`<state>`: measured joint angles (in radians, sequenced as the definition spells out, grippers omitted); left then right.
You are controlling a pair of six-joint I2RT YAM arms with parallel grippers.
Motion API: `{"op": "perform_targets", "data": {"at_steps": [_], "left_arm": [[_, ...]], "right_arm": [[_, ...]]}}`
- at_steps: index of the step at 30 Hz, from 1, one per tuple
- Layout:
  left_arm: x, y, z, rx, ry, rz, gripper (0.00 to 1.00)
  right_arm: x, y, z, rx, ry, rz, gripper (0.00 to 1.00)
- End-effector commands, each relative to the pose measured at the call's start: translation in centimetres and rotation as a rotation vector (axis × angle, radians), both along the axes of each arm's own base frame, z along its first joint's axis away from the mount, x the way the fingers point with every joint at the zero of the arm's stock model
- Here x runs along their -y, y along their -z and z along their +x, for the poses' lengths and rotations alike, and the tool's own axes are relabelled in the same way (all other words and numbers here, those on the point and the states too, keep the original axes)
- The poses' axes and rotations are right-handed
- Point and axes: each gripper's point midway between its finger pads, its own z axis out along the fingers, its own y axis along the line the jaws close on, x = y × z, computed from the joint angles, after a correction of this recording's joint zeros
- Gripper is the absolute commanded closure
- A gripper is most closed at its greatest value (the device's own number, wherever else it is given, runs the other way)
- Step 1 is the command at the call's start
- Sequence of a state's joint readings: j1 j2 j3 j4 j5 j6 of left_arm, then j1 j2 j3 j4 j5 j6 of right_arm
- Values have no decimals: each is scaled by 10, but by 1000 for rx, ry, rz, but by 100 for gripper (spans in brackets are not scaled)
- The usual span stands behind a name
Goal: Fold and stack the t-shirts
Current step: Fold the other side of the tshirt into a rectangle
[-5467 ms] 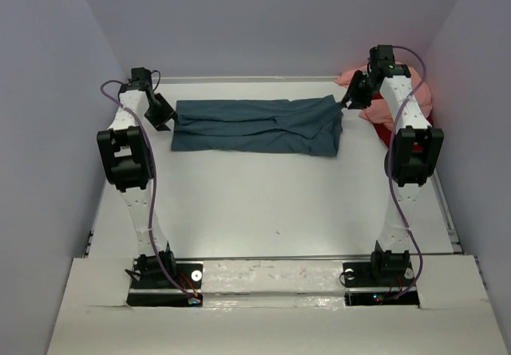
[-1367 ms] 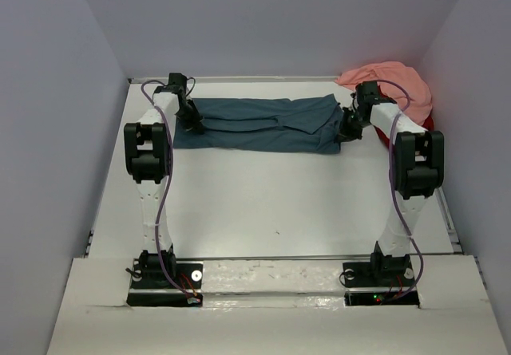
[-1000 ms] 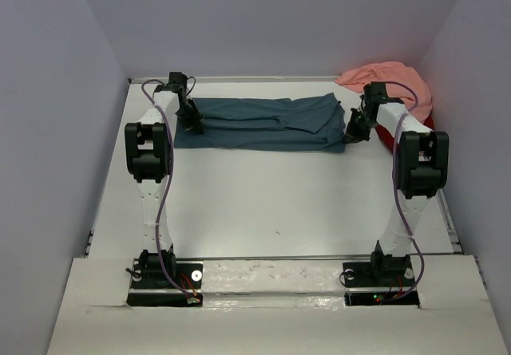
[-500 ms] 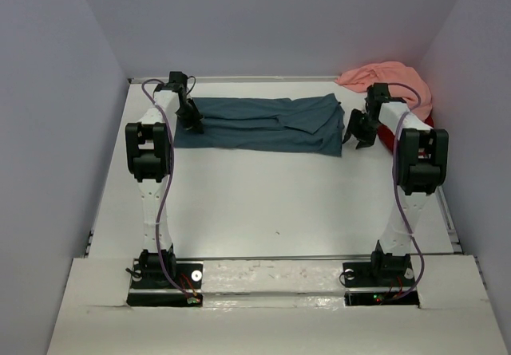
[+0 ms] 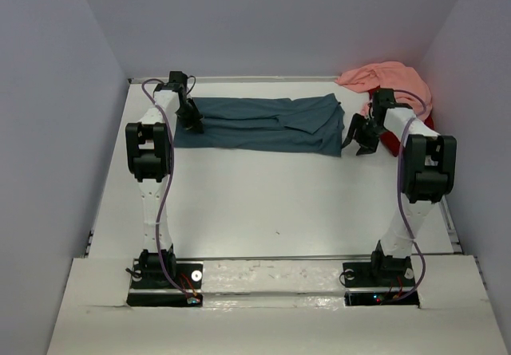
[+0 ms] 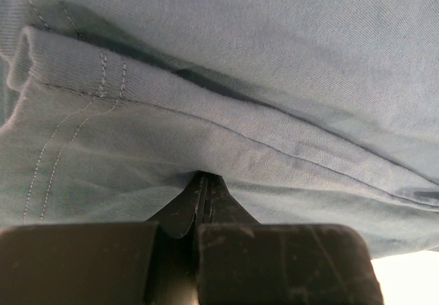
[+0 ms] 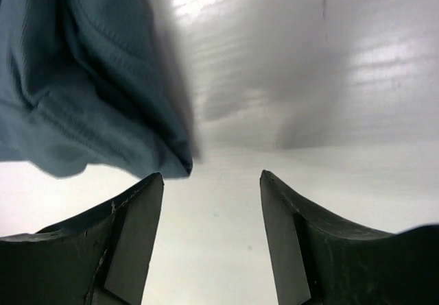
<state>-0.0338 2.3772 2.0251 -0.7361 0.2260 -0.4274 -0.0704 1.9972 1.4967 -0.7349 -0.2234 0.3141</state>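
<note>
Teal shirt [image 7: 75, 79] just outside right jaws

The left gripper [image 6: 203, 185] is pinching a fold of the dark teal-blue t-shirt [image 6: 288, 51], its jaws pressing tight together. The cloth is filling nearly the whole view in soft ridges, with a double-stitched hem [image 6: 103, 79] running down the left. A sliver of white desk [image 6: 410, 277] is showing at the lower right.
</note>
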Motion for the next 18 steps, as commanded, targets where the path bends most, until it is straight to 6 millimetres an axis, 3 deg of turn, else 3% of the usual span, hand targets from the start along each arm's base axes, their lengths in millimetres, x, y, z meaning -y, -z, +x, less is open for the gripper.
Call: {"op": "perform_targets", "data": {"at_steps": [1,7,11,18], "left_arm": [[-16,22,-6,-53,-3,76,100],[-16,21,-3,-49,-4,73,100],[-15,21,-2,-49,-3,70,100],[-15,21,0,-48,4,69,100]], "right_arm": [[-12,-40,1,112,-15,14,36],[-30,-45,-21,89,-99,-125,40],[-44,-41,-27,86,-175,-222,42],[-44,-26,-23,69,-189,-294,48]]}}
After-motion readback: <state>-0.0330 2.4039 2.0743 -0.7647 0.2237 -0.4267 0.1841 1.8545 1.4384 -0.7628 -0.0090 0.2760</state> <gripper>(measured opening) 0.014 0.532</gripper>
